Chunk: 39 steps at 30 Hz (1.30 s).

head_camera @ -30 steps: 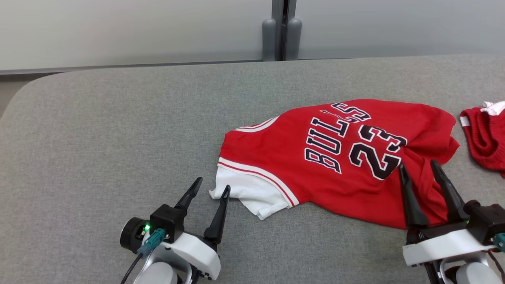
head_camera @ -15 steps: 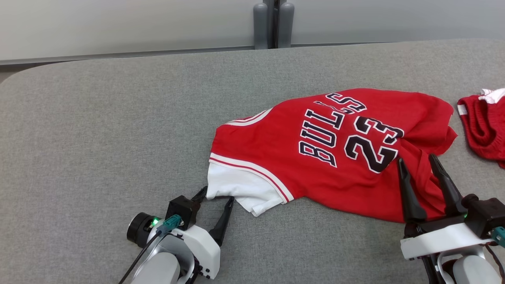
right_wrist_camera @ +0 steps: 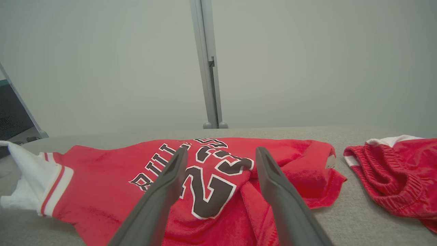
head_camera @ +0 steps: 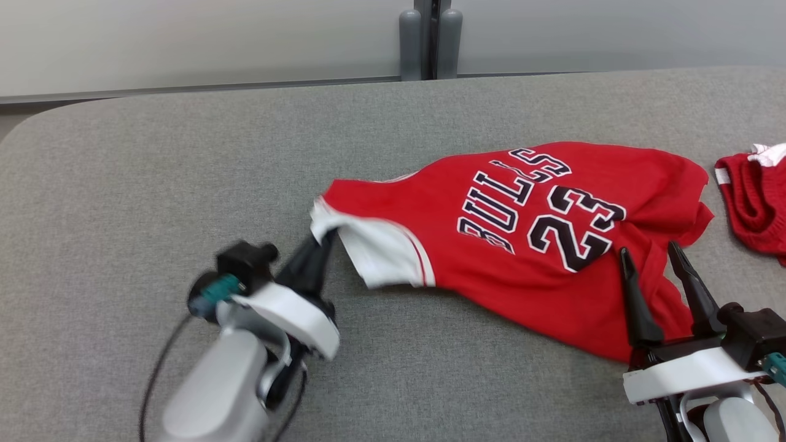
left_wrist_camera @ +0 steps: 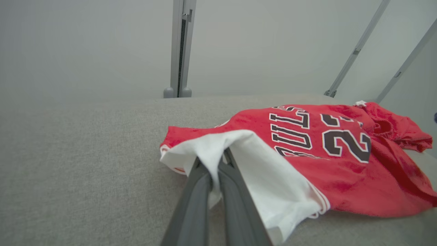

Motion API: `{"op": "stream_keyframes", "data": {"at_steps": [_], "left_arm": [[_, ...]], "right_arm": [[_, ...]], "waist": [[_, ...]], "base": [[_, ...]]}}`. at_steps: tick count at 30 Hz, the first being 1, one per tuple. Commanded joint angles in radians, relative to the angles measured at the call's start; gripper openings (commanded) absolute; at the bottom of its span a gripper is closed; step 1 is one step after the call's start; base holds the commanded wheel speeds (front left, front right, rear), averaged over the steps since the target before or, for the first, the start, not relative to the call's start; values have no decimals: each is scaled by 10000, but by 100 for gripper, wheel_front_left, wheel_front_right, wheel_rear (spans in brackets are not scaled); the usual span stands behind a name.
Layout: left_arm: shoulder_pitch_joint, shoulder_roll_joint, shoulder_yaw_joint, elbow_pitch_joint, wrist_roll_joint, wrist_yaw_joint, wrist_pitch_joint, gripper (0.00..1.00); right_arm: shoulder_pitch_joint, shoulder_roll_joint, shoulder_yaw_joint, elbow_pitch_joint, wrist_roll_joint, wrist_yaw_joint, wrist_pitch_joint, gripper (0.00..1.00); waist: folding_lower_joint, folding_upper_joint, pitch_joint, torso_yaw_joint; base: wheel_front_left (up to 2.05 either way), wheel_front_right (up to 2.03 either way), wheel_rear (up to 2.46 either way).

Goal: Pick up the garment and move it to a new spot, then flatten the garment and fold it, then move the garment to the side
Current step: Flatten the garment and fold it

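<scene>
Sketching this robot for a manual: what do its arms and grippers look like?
Both the left gripper and right gripper have two long tapering dark fingers, black block, white wrist shell, teal plug, pale grey forearm. A thin dark cable leaves the left plug.

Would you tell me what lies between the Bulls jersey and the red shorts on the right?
Nothing but a narrow strip of bare grey tabletop separates the Bulls jersey from the red shorts, as the right wrist view shows.

My long dark tapered fingers [head_camera: 635, 301] rise from white wrist shells [head_camera: 681, 374], with teal plugs [head_camera: 216, 288], black blocks [head_camera: 758, 331] and pale grey forearms [head_camera: 212, 387].
</scene>
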<state>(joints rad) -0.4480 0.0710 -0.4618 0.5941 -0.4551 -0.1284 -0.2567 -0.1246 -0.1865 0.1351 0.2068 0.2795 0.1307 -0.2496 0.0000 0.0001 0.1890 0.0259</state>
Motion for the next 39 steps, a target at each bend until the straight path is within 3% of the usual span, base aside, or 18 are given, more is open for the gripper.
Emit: {"op": "stream_keyframes", "data": {"at_steps": [1,7,14,20,24,25,30,33,39], "left_arm": [[-281,148,191,-178,-139,-19,-60,0],[-733,484,1340,-972,-239,185,-84,0],[-333,1272,1499,154,463,1369,111,0],[-97,1371,1879,1200,508,2277,1,0],[-16,1231,1995,1562,487,2478,-53,0],[35,1097,1859,1620,452,2124,-74,98],[-16,1079,2101,1171,704,2377,-95,100],[264,1009,2595,145,925,2820,-88,100],[1235,584,3549,-1897,1239,3160,-88,100]], "right_arm": [[-127,-13,-29,14,-12,0,-85,100],[-180,86,72,215,-117,0,-72,100],[-134,218,51,577,-188,0,65,100],[-205,252,-88,723,-253,0,113,100],[-245,261,-83,783,-308,0,201,100],[-269,266,-91,795,-318,0,219,100],[-291,238,-104,832,-333,0,244,100],[-276,229,-129,761,-295,0,185,100],[-58,268,-223,746,-240,0,131,100]], "waist": [[0,-1,-52,40],[0,-1,-242,88],[0,-1,-215,114],[0,-1,-126,276],[0,-1,-118,390],[0,-1,-125,444],[0,-1,-249,599],[0,-1,-398,690],[0,-1,-699,836]], "base": [[0,0,0],[0,0,0],[0,0,0],[0,0,0],[0,0,0],[0,0,0],[0,0,0],[0,0,0],[0,0,0]]}}
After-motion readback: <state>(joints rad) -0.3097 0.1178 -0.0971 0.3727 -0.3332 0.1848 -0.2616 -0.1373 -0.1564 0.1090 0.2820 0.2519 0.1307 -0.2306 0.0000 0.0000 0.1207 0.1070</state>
